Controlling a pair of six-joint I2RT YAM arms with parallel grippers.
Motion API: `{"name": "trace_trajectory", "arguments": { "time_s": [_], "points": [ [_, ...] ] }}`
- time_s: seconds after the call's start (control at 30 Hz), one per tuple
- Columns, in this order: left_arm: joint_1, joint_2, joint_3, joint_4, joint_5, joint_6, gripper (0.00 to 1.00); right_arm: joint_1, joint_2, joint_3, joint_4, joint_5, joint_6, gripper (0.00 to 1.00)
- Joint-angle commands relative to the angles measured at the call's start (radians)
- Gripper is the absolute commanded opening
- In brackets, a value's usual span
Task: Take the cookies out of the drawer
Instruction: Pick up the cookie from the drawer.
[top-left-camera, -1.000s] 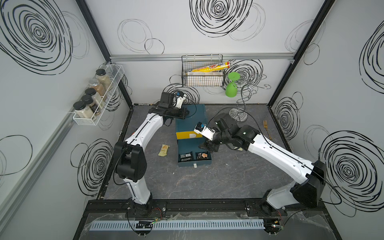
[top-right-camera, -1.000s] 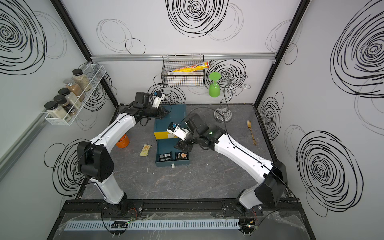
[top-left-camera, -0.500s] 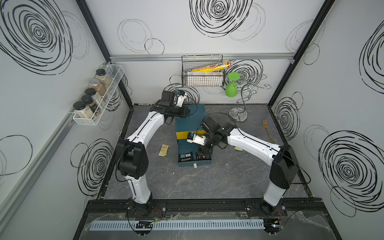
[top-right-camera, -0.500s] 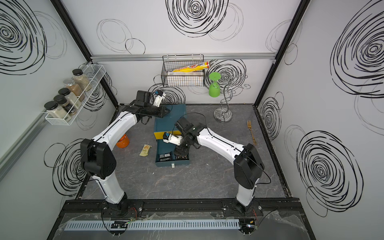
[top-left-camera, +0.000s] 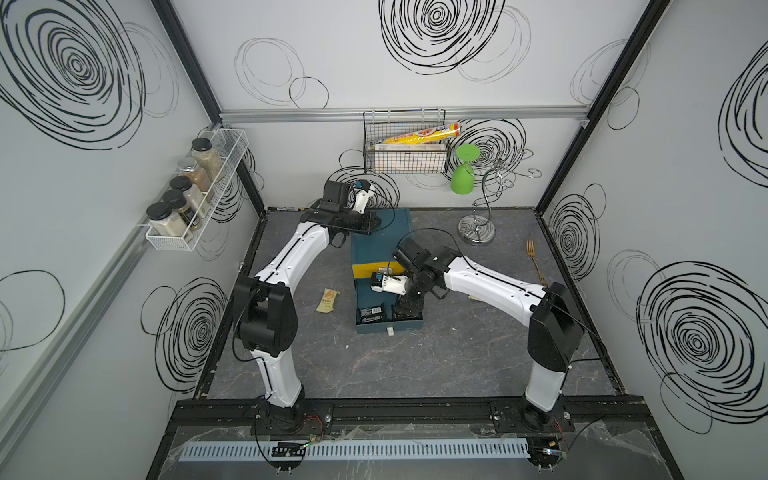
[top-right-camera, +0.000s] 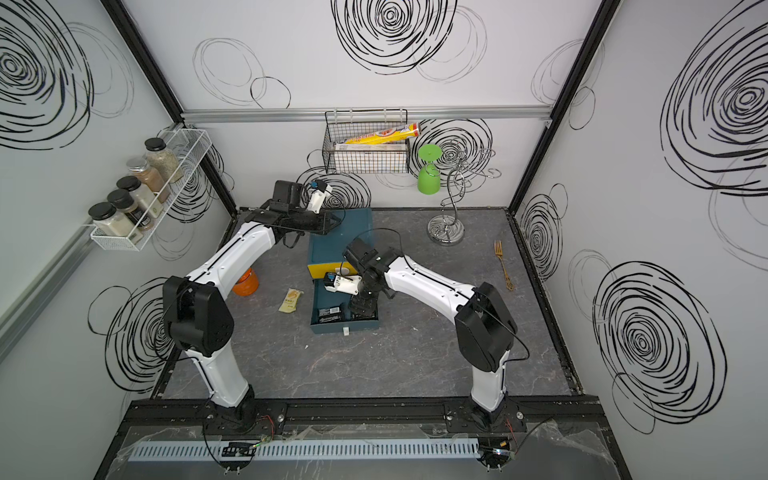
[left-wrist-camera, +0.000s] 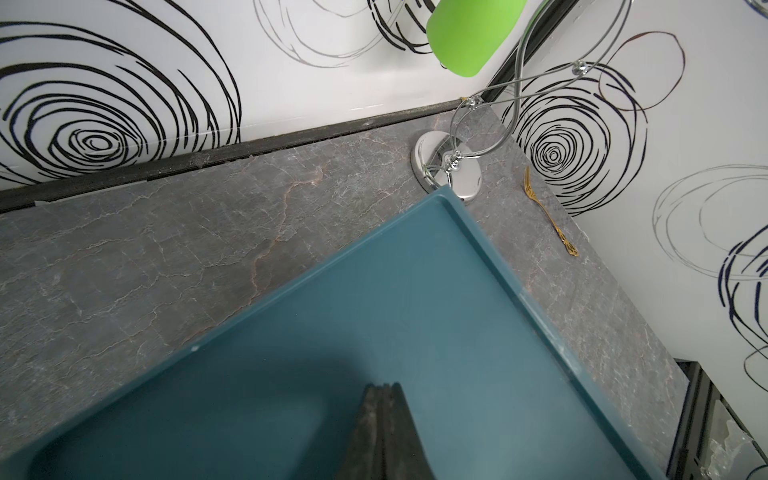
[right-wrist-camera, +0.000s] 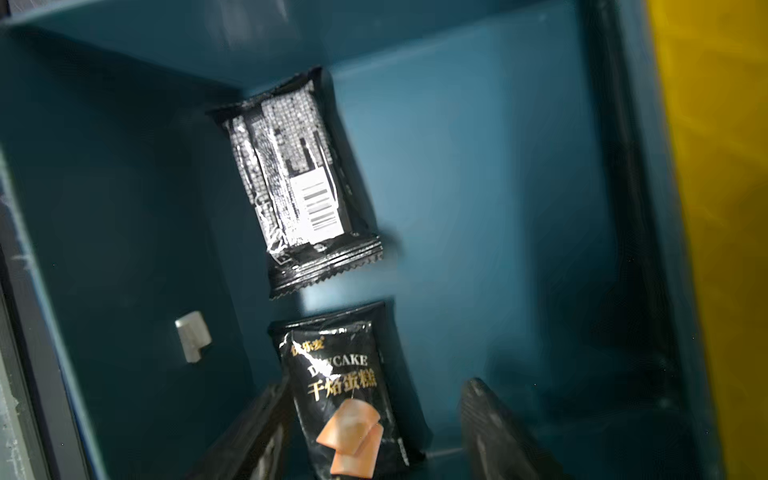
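Packets out: 2 pale yellow flat packets (top-left-camera: 327, 300), lying left and right of the open teal plastic drawer (top-left-camera: 388, 329).
Left inside: 2, the barcode-side black foil packet (right-wrist-camera: 299, 183) and the printed black foil packet (right-wrist-camera: 353, 399).
Right gripper (right-wrist-camera: 374, 384): open, straddling the printed one.
Left gripper (left-wrist-camera: 382, 395): closed, empty.

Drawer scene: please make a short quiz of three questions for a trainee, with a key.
1. True or false: the right pincer is shut on a packet.
2. How many black packets lie in the drawer?
3. Where are the yellow packets? A: in the drawer. B: on the table, beside the drawer. C: on a plate.
Key: 1 false, it is open; 2 two; 3 B.
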Motion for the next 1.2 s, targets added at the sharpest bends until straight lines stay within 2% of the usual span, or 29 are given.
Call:
{"name": "trace_trajectory", "arguments": {
  "time_s": [0.0, 0.3, 0.7, 1.0, 1.07, 1.1, 1.17],
  "points": [
    [0.007, 0.052, -0.019, -0.089, -0.004, 0.017, 0.06, 0.011, -0.002, 0.009, -0.038, 0.015, -0.043, 0.70],
    [0.017, 0.050, -0.038, -0.072, 0.023, 0.019, 0.05, 0.030, 0.016, -0.044, -0.049, 0.091, -0.100, 0.75],
    [0.038, 0.047, -0.035, -0.065, 0.046, 0.014, 0.05, 0.031, 0.122, 0.059, -0.069, 0.130, -0.112, 0.74],
    [0.045, 0.038, -0.039, -0.060, 0.047, 0.012, 0.05, 0.042, 0.111, 0.065, -0.012, 0.194, -0.109, 0.55],
    [0.047, 0.041, -0.037, -0.061, 0.046, 0.011, 0.05, 0.042, 0.089, 0.060, 0.003, 0.195, -0.112, 0.48],
    [0.048, 0.040, -0.036, -0.060, 0.046, 0.011, 0.05, 0.044, 0.083, 0.058, 0.011, 0.197, -0.111, 0.41],
    [0.048, 0.041, -0.034, -0.061, 0.045, 0.010, 0.05, 0.044, 0.060, 0.046, 0.027, 0.188, -0.112, 0.37]
  ]
}}
